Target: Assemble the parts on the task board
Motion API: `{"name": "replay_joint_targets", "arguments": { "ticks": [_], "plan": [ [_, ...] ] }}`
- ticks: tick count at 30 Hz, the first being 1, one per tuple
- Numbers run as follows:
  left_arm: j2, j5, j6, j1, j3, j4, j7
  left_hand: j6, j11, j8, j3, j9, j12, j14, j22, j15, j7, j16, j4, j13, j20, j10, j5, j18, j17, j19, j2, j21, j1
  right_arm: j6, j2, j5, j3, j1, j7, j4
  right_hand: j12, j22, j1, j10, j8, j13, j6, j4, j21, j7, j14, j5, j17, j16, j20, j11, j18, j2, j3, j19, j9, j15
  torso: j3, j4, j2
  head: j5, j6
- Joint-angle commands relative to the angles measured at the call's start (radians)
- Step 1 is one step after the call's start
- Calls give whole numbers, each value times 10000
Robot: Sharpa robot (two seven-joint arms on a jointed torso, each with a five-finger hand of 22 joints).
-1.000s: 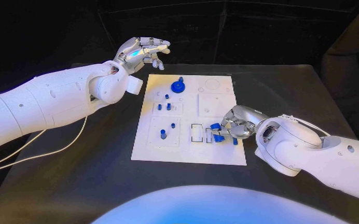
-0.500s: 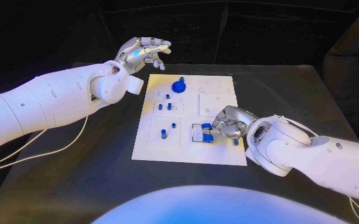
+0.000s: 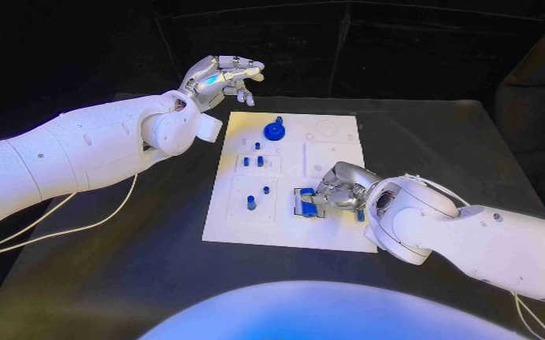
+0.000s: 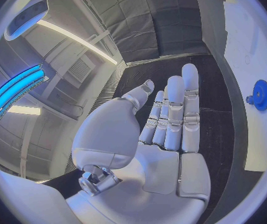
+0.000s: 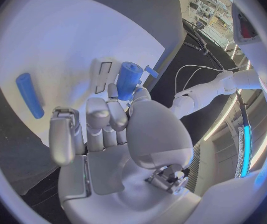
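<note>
I see the black surface (image 3: 136,261) carrying the white task board (image 3: 341,234) at centre. My left hand (image 3: 221,76) hovers off the board's far-left corner, fingers apart, holding nothing. My right hand (image 3: 331,190) sits low over the board's near-right area, pinching a blue cylinder part (image 5: 128,79) beside the slots (image 5: 102,74). The part looks light, rigid and smooth, likely slippery; I'd hold it mid-body. Blue gear (image 3: 272,131) lies far.

dim blue-tinged light, black surroundings; wrist views bend strongly toward their rims.
</note>
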Motion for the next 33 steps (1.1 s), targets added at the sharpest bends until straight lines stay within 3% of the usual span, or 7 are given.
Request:
{"name": "replay_joint_targets", "arguments": {
  "ticks": [1,5,7,14,22,27,33],
  "plan": [
    [16,47,125,17,9,9,15,-56,3,46,-21,-11,63,-77,-15,7,-12,38,-38,-11,10,-56,-9,63,-16,85,27,-58,102,21,72,72,7,19,-311,-38,-72,1531,-472,85,31,19,79,-30,56,-5,57,-1209,21,-49,-102,2,-177,15,-267,250,50,-57,9,-12,-5,22,-7],
    [19,47,131,17,9,7,10,-56,3,46,-21,-11,63,-77,-15,7,-12,38,-38,-11,10,-56,-9,63,-16,85,27,-58,102,45,117,-28,8,20,-385,-77,-246,1496,-1003,23,-6,-52,24,1,30,20,56,-2841,20,-61,-98,12,-167,61,-626,220,118,-47,13,-17,-4,41,-13],
    [23,47,134,17,9,2,7,-56,3,46,-21,-11,63,-77,-15,7,-12,38,-38,-11,10,-56,-9,63,-16,85,27,-58,102,62,141,-68,8,21,-409,-96,-406,1463,-1212,-43,-31,-156,-18,35,8,26,57,-3220,22,-65,-91,35,-158,-86,-820,193,145,-40,11,-24,-7,51,-16],
    [34,47,143,17,9,-16,0,-56,3,46,-21,-11,63,-77,-15,7,-12,38,-38,-11,10,-56,-9,63,-16,85,27,-58,102,37,162,-257,8,22,-419,-91,-809,1373,-1709,-211,-96,-436,-128,53,-52,63,53,-3235,26,-72,-82,56,-135,-531,-949,123,184,-21,15,-21,-4,45,-12],
    [37,47,152,17,8,-39,-4,-56,3,46,-21,-11,63,-77,-15,7,-12,38,-38,-11,10,-56,-9,63,-16,85,27,-58,102,-77,-18,-634,8,20,122,123,-832,1413,-917,-160,-77,-365,-101,-229,-37,63,60,-3132,36,-75,-55,59,-143,-347,-547,150,288,-7,34,-34,0,29,-12],
    [41,47,155,16,7,-49,-6,-72,4,62,-25,-12,74,-85,-23,8,-10,41,-56,-15,10,-70,-9,64,-26,85,26,-65,122,32,-113,-860,8,20,369,249,-860,1429,83,-132,-61,-306,-88,-771,-34,57,62,-2709,36,-83,-59,51,-145,-369,-367,158,380,-15,19,-33,-5,3,-8],
    [49,47,159,14,6,-55,-1,-72,4,62,-25,-12,74,-85,-23,8,-10,41,-56,-15,10,-70,-9,64,-26,85,26,-65,122,-347,-650,-1032,8,19,447,416,-902,1439,311,-123,-140,-275,-207,-874,-33,101,64,-2162,41,-86,-50,78,-148,-188,-348,163,409,3,22,-30,-16,-97,46]
  ]
}}
